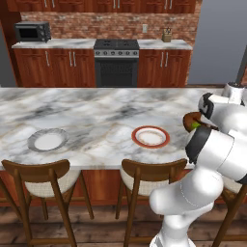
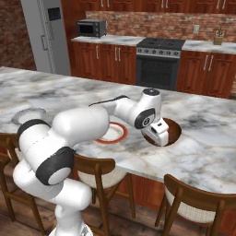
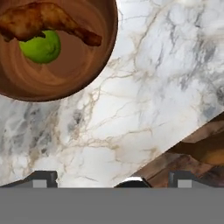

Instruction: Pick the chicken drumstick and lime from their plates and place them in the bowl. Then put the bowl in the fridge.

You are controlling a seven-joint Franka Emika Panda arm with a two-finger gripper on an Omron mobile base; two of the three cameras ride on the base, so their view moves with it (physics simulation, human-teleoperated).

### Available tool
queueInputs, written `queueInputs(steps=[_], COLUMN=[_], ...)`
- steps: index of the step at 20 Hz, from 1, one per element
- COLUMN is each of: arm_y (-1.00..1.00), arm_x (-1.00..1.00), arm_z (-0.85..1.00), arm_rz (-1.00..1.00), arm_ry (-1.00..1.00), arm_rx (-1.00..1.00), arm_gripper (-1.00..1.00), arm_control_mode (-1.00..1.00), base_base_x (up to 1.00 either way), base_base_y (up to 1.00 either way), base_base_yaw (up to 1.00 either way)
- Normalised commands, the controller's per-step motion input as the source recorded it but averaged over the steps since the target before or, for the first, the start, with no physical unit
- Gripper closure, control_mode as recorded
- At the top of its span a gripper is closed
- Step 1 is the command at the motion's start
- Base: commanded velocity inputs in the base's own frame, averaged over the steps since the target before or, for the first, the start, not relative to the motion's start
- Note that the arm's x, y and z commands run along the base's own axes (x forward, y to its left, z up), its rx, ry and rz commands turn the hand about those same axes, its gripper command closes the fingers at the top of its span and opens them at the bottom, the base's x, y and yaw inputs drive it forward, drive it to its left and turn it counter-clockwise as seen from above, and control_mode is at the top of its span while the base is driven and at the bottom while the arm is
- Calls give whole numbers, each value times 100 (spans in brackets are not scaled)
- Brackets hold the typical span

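The dark reddish-brown bowl (image 3: 76,72) stands on the marble island, and both the golden-brown chicken drumstick (image 3: 43,19) and the green lime (image 3: 41,47) lie inside it. My gripper (image 3: 113,179) is open and holds nothing, hovering over bare marble beside the bowl near the island's front edge. From the right base view the gripper (image 2: 162,139) hangs at the near rim of the bowl (image 2: 175,131). The left base view shows the bowl (image 1: 192,119) and lime (image 1: 195,126) partly behind my arm. Both plates, orange-red rimmed (image 1: 136,141) and grey rimmed (image 1: 34,143), are bare. The grey fridge (image 2: 46,32) stands at the far left.
Wooden stools (image 1: 43,178) line the island's near edge below my arm. A black oven (image 1: 116,62), a microwave (image 1: 32,32) and a knife block (image 1: 167,35) sit along the back counter. The counter edge and a stool seat (image 3: 205,148) lie close to the gripper.
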Motion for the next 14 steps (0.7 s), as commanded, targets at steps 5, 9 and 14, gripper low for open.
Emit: queueInputs(steps=[5,9,14], arm_y=[0,-15,-18], arm_x=[42,31,14], arm_z=[-19,-5,-17], arm_rz=[-34,-16,-11], arm_ry=[6,14,7], arm_rx=[5,16,17], arm_gripper=[-100,-100,-100], arm_control_mode=[-100,-100,-100], base_base_x=[0,0,0], base_base_y=[0,0,0], base_base_yaw=[0,0,0])
